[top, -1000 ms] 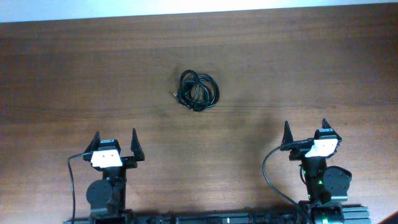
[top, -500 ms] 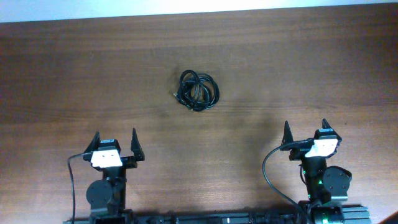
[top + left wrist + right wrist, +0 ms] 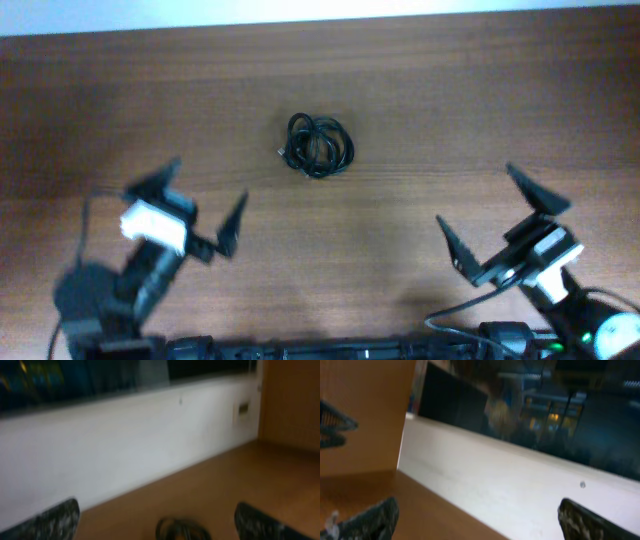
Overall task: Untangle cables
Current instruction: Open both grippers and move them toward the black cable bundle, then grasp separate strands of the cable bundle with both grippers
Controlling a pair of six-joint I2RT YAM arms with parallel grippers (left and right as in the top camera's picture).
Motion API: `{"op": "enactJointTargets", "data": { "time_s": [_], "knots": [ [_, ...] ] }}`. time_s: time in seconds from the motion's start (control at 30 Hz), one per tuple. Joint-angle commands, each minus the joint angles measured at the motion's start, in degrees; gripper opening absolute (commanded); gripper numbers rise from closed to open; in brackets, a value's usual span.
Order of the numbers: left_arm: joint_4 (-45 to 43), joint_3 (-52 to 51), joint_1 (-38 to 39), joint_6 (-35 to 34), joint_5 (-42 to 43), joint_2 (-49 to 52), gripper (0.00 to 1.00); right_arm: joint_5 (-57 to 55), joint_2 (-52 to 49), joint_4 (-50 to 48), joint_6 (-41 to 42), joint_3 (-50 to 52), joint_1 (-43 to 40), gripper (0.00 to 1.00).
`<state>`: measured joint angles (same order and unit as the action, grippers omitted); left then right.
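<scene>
Near edge: the left gripper point(image 3: 211, 178) and right gripper point(image 3: 472, 193) are both standing wide open, holding nothing. Farther out, the cables point(image 3: 319, 146) are lying bunched in one compact coil on the table point(image 3: 480, 90), ahead of and between both grippers. The left gripper is sitting nearer.

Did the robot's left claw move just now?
Yes. The left gripper has tilted and swung farther up the table, ending closer to the cables, which lie in the same spot in the overhead view.
</scene>
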<state>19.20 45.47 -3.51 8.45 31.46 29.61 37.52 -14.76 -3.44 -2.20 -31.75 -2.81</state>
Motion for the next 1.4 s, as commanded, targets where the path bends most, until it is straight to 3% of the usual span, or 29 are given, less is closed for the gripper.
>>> {"op": "enactJointTargets", "data": {
  "time_s": [0.0,0.1,0.17,0.33,0.4,0.47,0.5,0.6,0.67,0.7,0.77,0.93,1.07,1.17,1.2,1.27,1.3,1.37],
  "knots": [
    [17.6,20.6,-0.1,2.4,0.3,22.4,0.99,4.5,-17.8,17.5,-4.2,-17.6,0.2,0.99],
    [39.0,40.7,1.0,6.3,0.0,46.0,0.99,4.7,-40.9,44.9,-8.5,-41.9,0.2,0.99],
    [42.6,46.0,2.9,6.3,0.1,57.1,0.99,4.7,-53.3,57.2,-8.5,-53.0,0.6,0.99],
    [39.5,46.0,8.5,4.0,7.8,73.2,0.99,21.7,-76.8,57.0,-4.4,-54.7,9.6,0.98],
    [39.4,46.0,9.3,4.0,7.8,78.5,0.99,13.5,-85.8,56.3,-4.1,-54.7,14.9,0.99],
    [38.9,46.0,9.3,2.2,7.7,82.4,0.99,0.0,-92.3,52.7,2.8,-54.7,19.5,0.98],
    [38.7,46.0,9.3,1.3,7.8,85.6,0.99,-3.8,-96.9,48.5,4.4,-54.7,22.5,0.88],
    [38.5,46.0,9.2,1.2,4.4,87.9,0.99,-11.3,-99.1,42.9,2.7,-54.7,23.4,0.88],
    [38.1,46.0,9.2,-4.9,-2.4,87.9,0.99,-11.2,-99.1,41.8,-0.6,-54.7,23.4,0.88],
    [37.9,46.0,9.2,-7.8,-5.1,87.9,0.99,-11.2,-99.2,41.8,-0.6,-54.6,23.4,0.79],
    [37.9,46.0,9.2,-7.8,-5.4,87.9,0.99,-11.2,-99.2,41.4,-0.5,-54.0,23.4,0.7],
    [38.8,46.0,9.3,-7.8,-2.2,87.9,0.99,-7.8,-99.7,36.7,-0.6,-51.7,23.5,0.59],
    [39.4,45.4,9.3,-7.7,-0.9,87.9,0.99,-3.7,-102.7,35.5,-0.3,-51.7,24.6,0.59],
    [38.6,45.4,9.3,-7.6,-0.9,87.9,0.99,-6.9,-102.7,33.8,-0.3,-51.7,24.9,0.58],
    [38.7,45.4,9.3,-7.6,-0.9,87.9,0.99,-7.6,-102.7,33.6,-0.3,-51.7,24.9,0.53],
    [38.3,45.4,10.1,-7.6,-0.9,87.9,0.99,-7.5,-102.7,32.9,4.9,-51.7,25.0,0.09],
    [37.9,45.4,11.3,-7.6,-0.8,87.9,0.99,-5.4,-102.6,33.0,9.9,-51.9,25.0,0.04],
    [38.9,45.4,13.4,-7.6,-1.6,87.9,0.99,3.3,-100.1,33.2,10.5,-54.3,24.9,0.04]
  ]
}}
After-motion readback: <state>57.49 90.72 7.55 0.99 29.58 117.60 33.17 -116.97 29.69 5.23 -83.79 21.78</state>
